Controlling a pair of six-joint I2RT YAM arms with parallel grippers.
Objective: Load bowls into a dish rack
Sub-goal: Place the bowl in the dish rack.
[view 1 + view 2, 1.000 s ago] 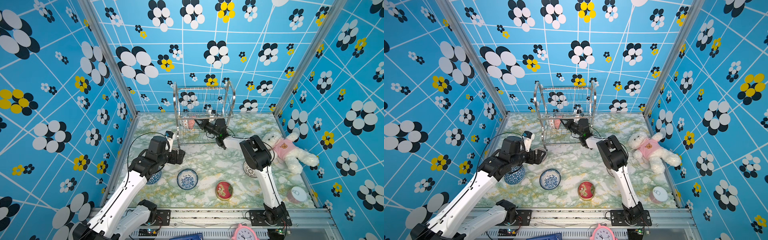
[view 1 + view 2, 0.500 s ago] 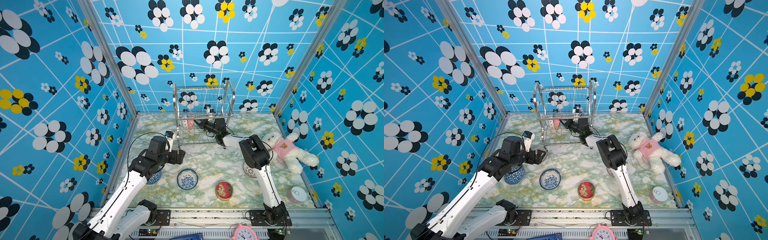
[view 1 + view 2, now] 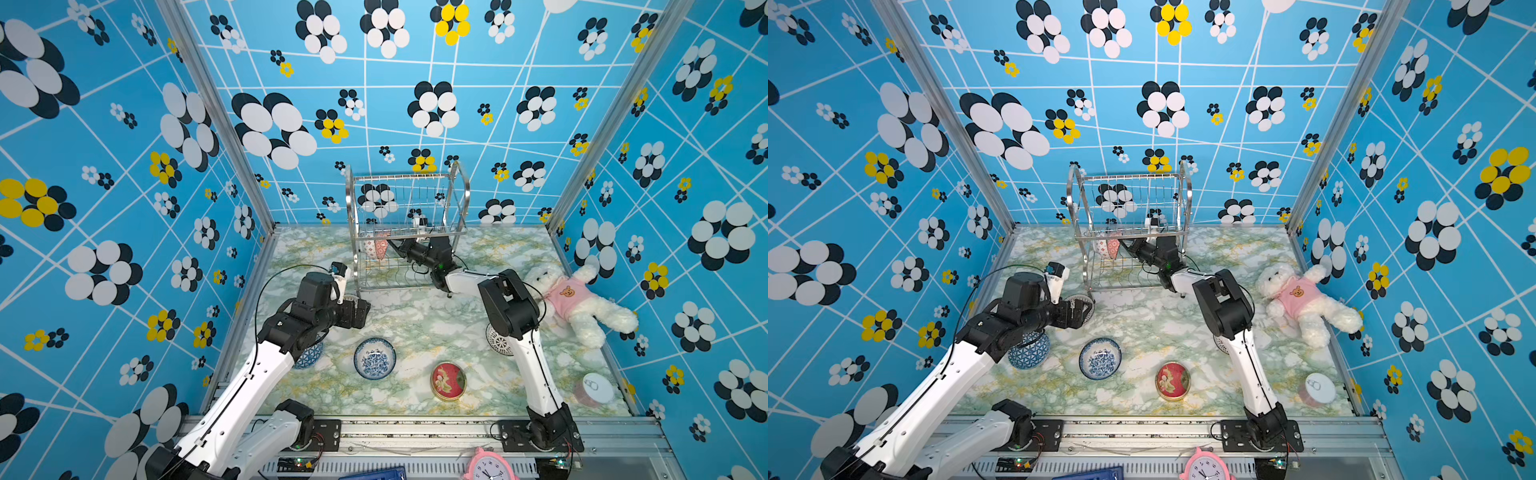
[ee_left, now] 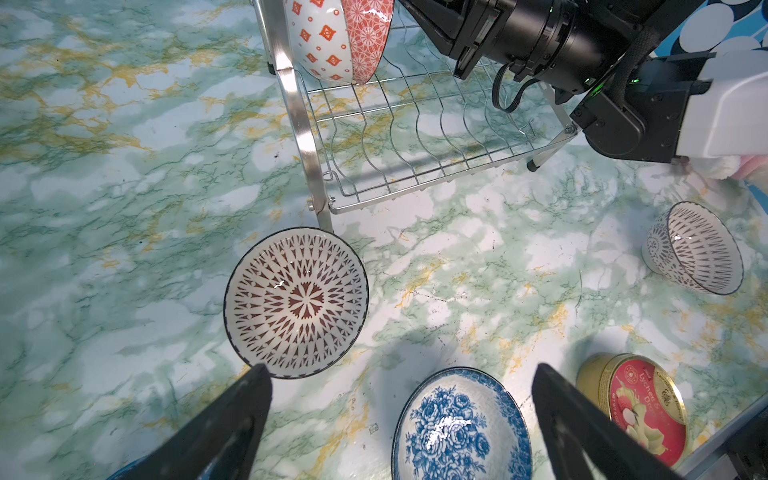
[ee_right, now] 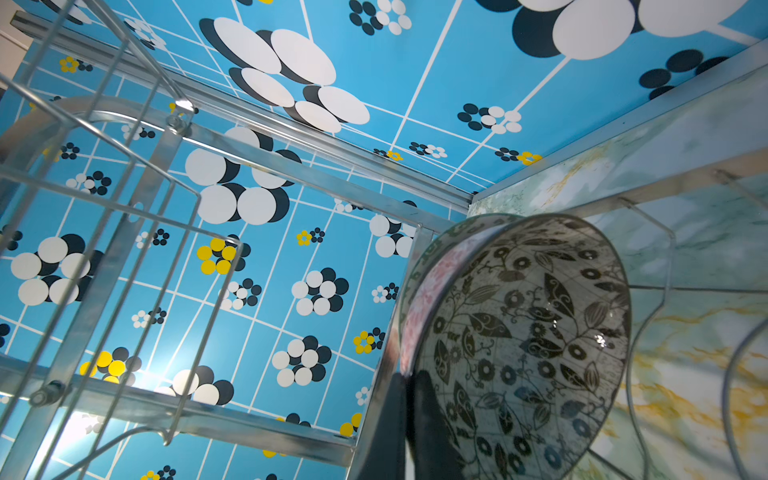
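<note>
At the near edge a pink alarm clock point(image 3: 490, 467) pokes up past the aluminium rail point(image 3: 415, 432). Near centre on the table point(image 3: 415, 316) lies a red tin point(image 4: 640, 415) with a gold rim. Its lid reads "Lychee"; the smaller print is too fine to read. At near right stands a white-lidded pot point(image 3: 592, 388) bearing a small line drawing. Left of the tin sit the blue floral bowl point(image 3: 374, 358) and, under the left arm, the blue lattice bowl point(image 3: 1028, 351). A black-rayed bowl point(image 3: 496, 341) sits behind the right arm. The left gripper point(image 4: 400, 368) hangs spread wide and empty between the floral bowl and a dark starburst bowl point(image 4: 296, 302), which lies just beside a foot of the dish rack point(image 3: 399, 178). A white teddy point(image 3: 577, 299) in a pink bear-face shirt lies at right. At the left end of the rack's lower tier, the right gripper point(image 5: 409, 382) is clamped on the rim of a leaf-patterned bowl point(image 5: 519, 345), which stands on edge beside a red-diamond bowl point(image 4: 320, 37). The tabletop is green-and-gold marble film. The blue walls carry white lines and black, white and yellow flowers.
</note>
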